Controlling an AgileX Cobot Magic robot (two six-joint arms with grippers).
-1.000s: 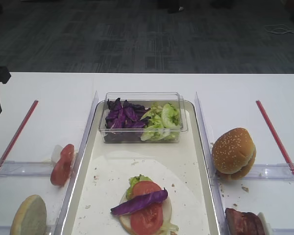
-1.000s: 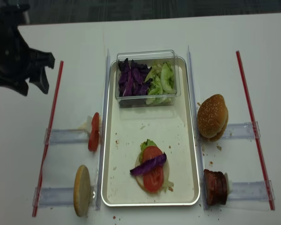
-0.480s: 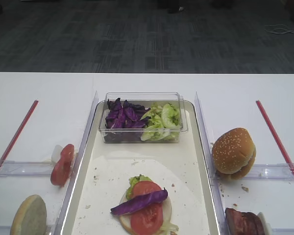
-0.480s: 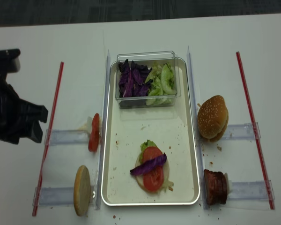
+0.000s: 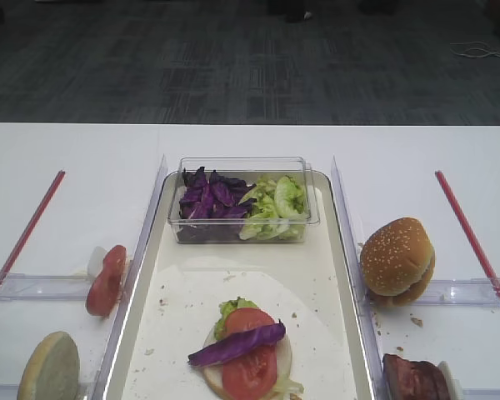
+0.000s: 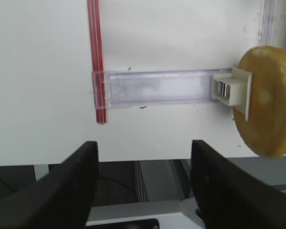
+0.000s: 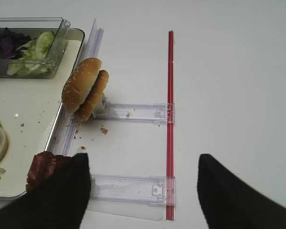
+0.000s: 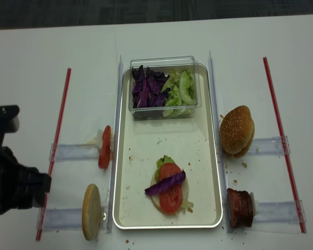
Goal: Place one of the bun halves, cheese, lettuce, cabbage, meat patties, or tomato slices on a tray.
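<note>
- Tray [image 8: 124, 156] serves as landmark: long, cream-white, silvery-rimmed, lying lengthwise on the white desk [image 8: 83, 57].
- At the tray's near end, the cabbage [image 8: 165, 183] strip lies across a tomato slice [image 8: 170, 198] on a pale bun half, lettuce [image 8: 164, 160] peeking out behind; the high view cuts off this stack's near edge.
- Left of the tray's near corner, the left gripper [image 6: 143, 157] shows only as dark, blurred shapes; its jaws stand wide apart, holding nothing.
- Right of the tray, the right gripper [image 7: 143, 179] jaws are likewise spread and empty; one finger partly hides a meat patty [image 8: 240, 207].
- A sesame bun [image 8: 237, 130] sits just right of the tray.
- At the tray's far end stands a clear tub [image 8: 163, 86] of shredded leaves.
- Beyond the desk's far edge lies dark carpet [image 5: 250, 58].
</note>
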